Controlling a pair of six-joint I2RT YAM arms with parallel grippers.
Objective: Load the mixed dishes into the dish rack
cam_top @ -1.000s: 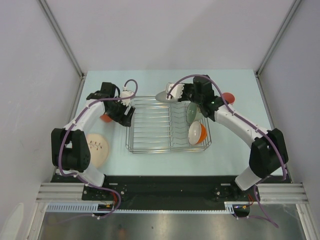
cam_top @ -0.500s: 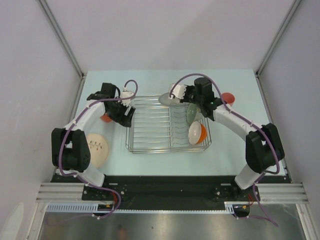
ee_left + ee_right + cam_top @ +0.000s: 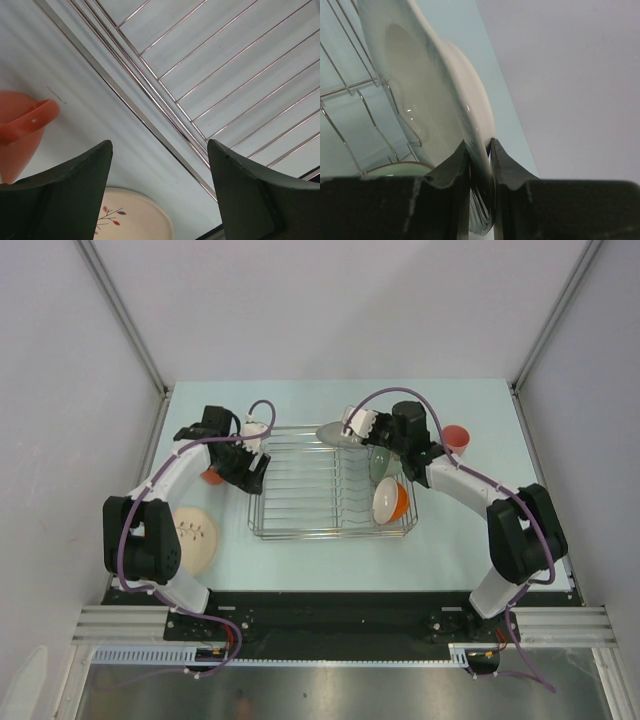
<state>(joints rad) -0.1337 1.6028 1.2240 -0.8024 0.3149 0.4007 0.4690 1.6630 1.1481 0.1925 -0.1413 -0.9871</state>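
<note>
**White plate clamped by its rim at the far side of the rack**

We see the right gripper [image 3: 479, 150] closed on the rim of the round white plate [image 3: 430, 95]. Its two black fingers press the edge from both sides. The plate is tilted and sits at the far side of the rectangular silver wire dish rack [image 3: 300, 502]; we cannot tell whether it touches the wires.

Just beside it, inside the rack, the grey-green bowl [image 3: 381, 466] and the orange bowl with white inside [image 3: 390, 502] stand on edge. The salmon-pink handleless cup [image 3: 456, 438] is on the table, to the right of the rack.

The left gripper [image 3: 157, 165] has its jaws wide apart and holds nothing, above the left rim of the rack. Near it on the table are the orange handled mug [image 3: 22, 127] and the pale pink plate with a twig pattern [image 3: 135, 217].
</note>
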